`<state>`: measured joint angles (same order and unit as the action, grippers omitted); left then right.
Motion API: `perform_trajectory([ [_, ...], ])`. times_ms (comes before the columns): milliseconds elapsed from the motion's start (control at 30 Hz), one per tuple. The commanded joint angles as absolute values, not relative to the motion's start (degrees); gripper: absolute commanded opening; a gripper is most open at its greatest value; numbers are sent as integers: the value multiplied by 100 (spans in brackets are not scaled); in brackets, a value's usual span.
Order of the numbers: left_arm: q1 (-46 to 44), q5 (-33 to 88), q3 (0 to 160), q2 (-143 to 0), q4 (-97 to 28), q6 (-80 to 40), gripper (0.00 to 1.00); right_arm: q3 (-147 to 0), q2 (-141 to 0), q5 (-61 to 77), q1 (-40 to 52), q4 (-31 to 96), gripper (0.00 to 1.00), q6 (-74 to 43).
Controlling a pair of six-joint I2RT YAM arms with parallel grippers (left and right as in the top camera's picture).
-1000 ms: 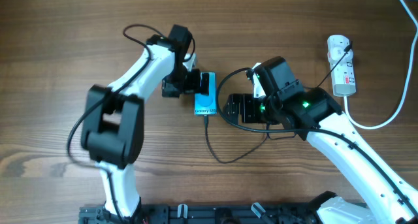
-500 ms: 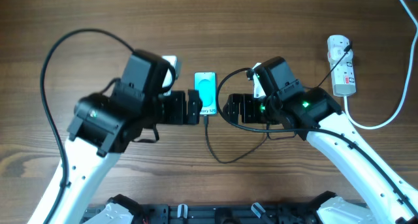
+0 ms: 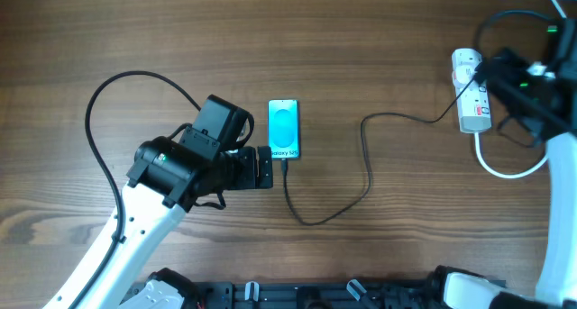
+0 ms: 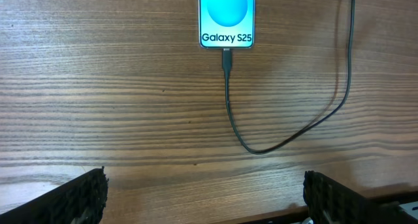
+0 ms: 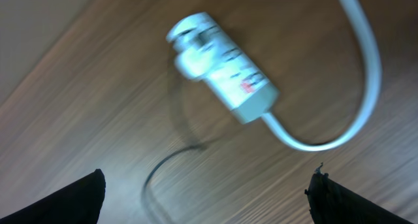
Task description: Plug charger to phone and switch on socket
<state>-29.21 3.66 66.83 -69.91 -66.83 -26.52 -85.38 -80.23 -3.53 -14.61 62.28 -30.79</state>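
1. Since the charger (image 4: 227,59) tip sits in the bottom edge of the phone (image 4: 226,15), straight ahead of the left gripper (image 4: 204,178), we judge the plugging done; only the switch is left.
2. Left gripper: fingers apart, holding nothing, just beside the phone in the overhead view. We would leave it parked there.
3. Right gripper (image 5: 206,178): fingers apart, empty, hanging above the socket (image 5: 222,70), which lies ahead of the fingertips. The wrist view is blurred.
4. Switch: too smeared to read; we cannot tell its position.
5. Our advice: bring the fingers together into one blunt tip, descend square onto the switch, and press down rather than sideways, as the loose strip may skate. Keep clear of the white cord (image 5: 373,61) trailing off beside the gripper.
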Motion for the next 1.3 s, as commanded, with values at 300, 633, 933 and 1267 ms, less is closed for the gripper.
perform_trajectory([
  [300,-2945,266,6632,-6987,-6670,-2749,100,-8466,-10097,-1061,-2447,5120,100,-2766],
  [633,-2945,268,6632,-6987,-6670,-2749,100,-8466,-10704,-1070,-2445,4136,98,-1632],
  [933,-2945,268,6632,-6987,-6667,-2746,100,-8466,-11714,-963,-2471,3852,100,-976],
  [1267,-2947,266,6632,-6987,-6667,-2749,100,-8466,-12053,-246,-2484,3334,100,-596],
])
